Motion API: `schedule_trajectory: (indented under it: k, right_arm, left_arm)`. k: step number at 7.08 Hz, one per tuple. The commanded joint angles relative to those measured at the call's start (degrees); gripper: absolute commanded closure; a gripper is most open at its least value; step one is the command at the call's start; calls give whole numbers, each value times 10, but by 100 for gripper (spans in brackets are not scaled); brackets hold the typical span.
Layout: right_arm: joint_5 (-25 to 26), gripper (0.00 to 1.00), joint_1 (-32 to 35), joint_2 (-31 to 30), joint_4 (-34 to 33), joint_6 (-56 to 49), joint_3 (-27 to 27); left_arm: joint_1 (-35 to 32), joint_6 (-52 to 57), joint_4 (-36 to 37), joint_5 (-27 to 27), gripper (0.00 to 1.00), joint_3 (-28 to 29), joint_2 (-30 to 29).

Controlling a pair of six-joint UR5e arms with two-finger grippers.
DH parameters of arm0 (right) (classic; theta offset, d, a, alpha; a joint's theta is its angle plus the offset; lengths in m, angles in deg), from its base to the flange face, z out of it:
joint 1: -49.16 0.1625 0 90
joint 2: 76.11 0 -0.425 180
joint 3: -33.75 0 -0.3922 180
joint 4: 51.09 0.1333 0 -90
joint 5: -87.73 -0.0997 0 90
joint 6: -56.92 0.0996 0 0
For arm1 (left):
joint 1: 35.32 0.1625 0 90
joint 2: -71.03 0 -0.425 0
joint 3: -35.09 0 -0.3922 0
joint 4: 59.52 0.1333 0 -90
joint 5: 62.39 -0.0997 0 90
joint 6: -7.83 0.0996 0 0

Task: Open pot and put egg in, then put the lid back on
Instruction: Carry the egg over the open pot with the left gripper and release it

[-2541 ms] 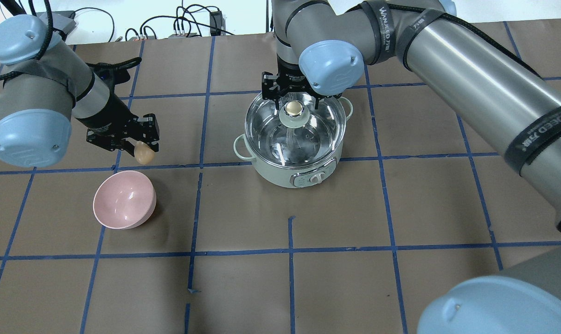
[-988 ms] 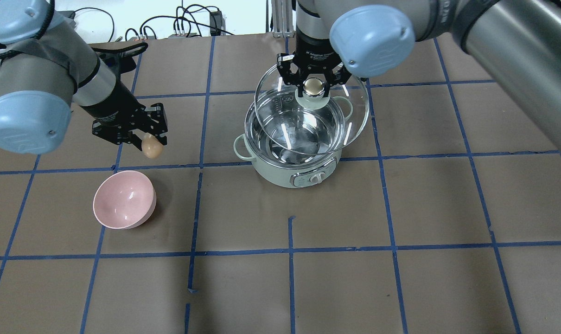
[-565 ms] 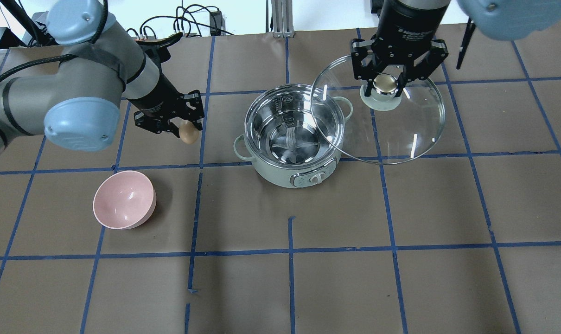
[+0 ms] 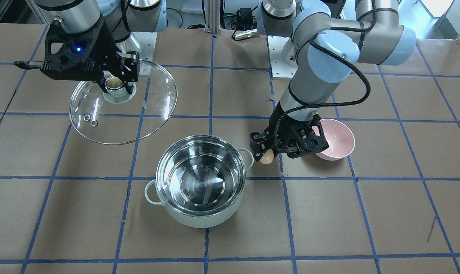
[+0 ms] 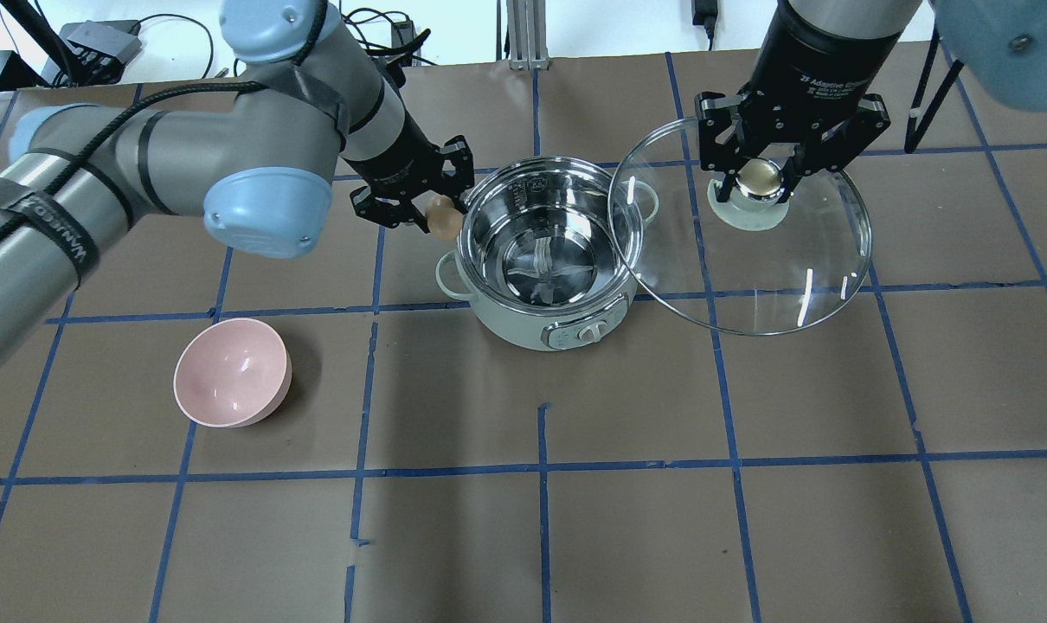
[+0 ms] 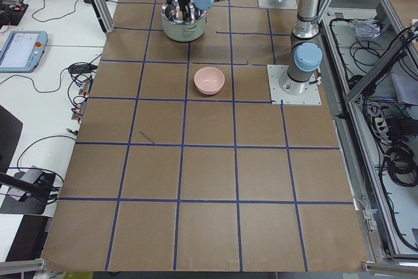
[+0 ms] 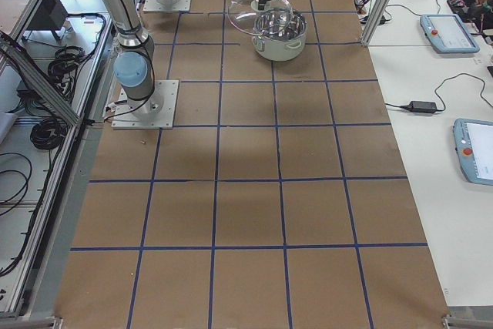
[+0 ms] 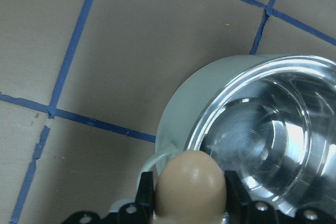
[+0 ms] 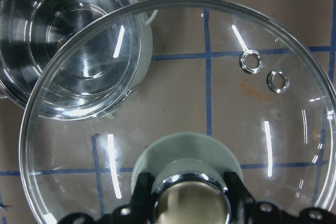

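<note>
Egg [image 5: 442, 216] pinched in my left gripper [image 5: 438, 213], fingers clamped either side, long axis running out along the fingers as far as the wrist cam shows. Pot [image 5: 536, 327] stands open, and its steel inside lies just to the right of the egg. Egg hangs at the rim, above the loop handle [image 5: 446, 275], not over the opening yet. Next move, I reckon: short slide rightward, then down & let go. Right gripper [image 5: 759, 177] is clamped on the knob [image 9: 186, 161] of the lid [image 5: 774, 277], glass held up on the pot's far side, edge overlapping the rim from overhead. Left arm's nearer, approach looks free.
</note>
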Motion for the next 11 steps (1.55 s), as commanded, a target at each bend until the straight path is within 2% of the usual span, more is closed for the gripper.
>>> schedule_trajectory:
  k: [1,5,6,7,8,9,11]
  right_arm:
    - [-6,92,-3,0,-22,4,8]
    - [-7,92,0,-2,-23,-1,10]
    - [-2,92,-2,-2,-15,-1,8]
    - [-3,92,-3,-2,-3,-1,11]
    - [-2,92,0,-2,-2,-1,11]
    - [-1,92,2,-2,-3,-1,11]
    - [1,92,2,-3,-1,-9,11]
  left_arm:
    - [-28,-14,34,-27,87,1,-34]
    - [-49,-30,103,-30,86,4,-65]
    - [-50,-29,103,-34,33,4,-63]
    - [-50,-23,96,-41,16,4,-44]
    - [-42,-19,92,-41,8,6,-31]
    - [-20,-7,56,-42,6,6,-16]
    - [62,167,-70,-50,3,4,57]
